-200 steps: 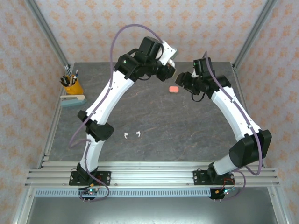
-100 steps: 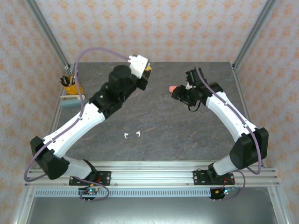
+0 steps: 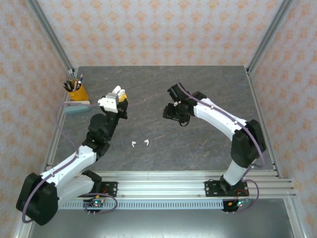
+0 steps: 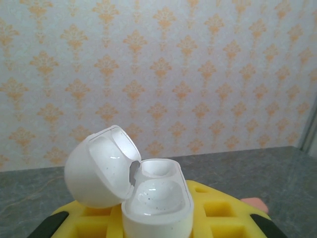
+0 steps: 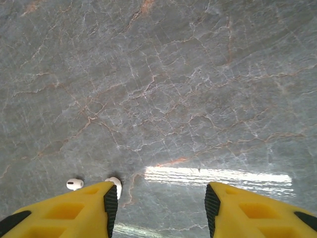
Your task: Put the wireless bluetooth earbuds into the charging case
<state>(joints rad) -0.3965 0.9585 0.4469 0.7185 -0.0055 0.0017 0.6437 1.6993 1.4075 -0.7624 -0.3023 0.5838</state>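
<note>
Your two white earbuds (image 3: 133, 145) are lying side by side on the grey table (image 3: 198, 148), your left gripper (image 3: 121, 99) is clamping the open white charging case (image 4: 148, 198) at their 11 o'clock, and your right gripper (image 5: 158, 203) is hovering, jaws parted and empty, at their 1 o'clock.

Left claw (image 3: 119, 100) clenched, right claw (image 5: 161, 203) parted
</note>
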